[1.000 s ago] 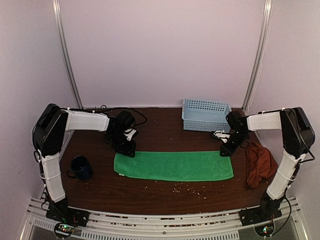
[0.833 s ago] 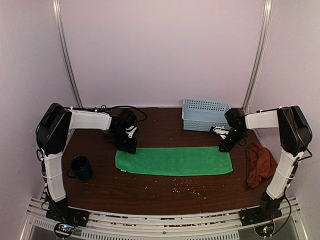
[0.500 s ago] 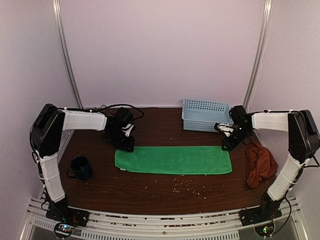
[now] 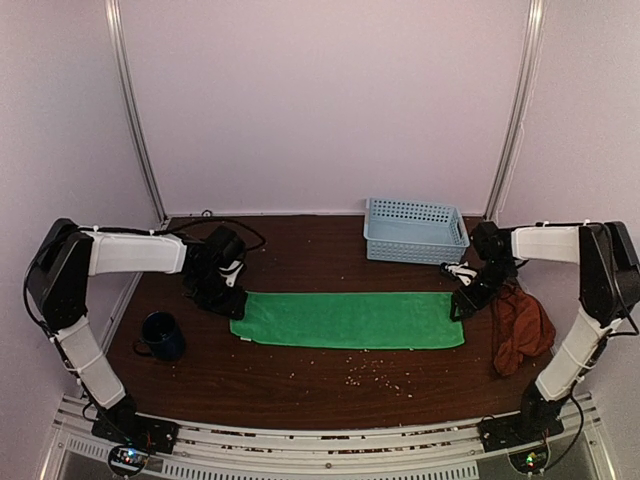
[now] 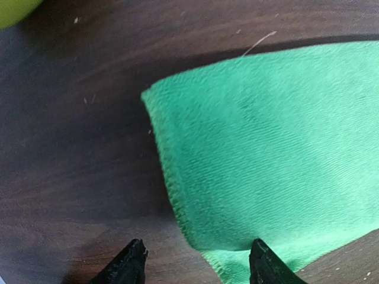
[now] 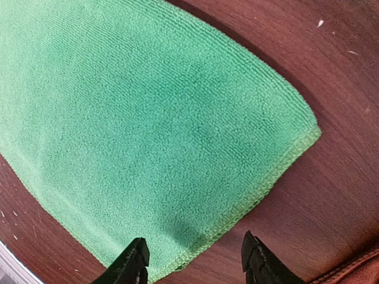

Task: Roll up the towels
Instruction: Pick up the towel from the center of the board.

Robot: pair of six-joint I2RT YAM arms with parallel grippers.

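My left gripper and right gripper, now parted, farther outward, off the straightened green towel.

A robot test booth in a lab is shown. A dark wooden table is boxed in on three sides by plain pale walls, with metal rails fixed up the back corners. A left arm and a right arm, both white and black, are bolted to a metal frame at the near edge, and black cables are trailed behind. A few household props are laid out: a blue basket, a dark mug, a green towel and a rust-red towel.
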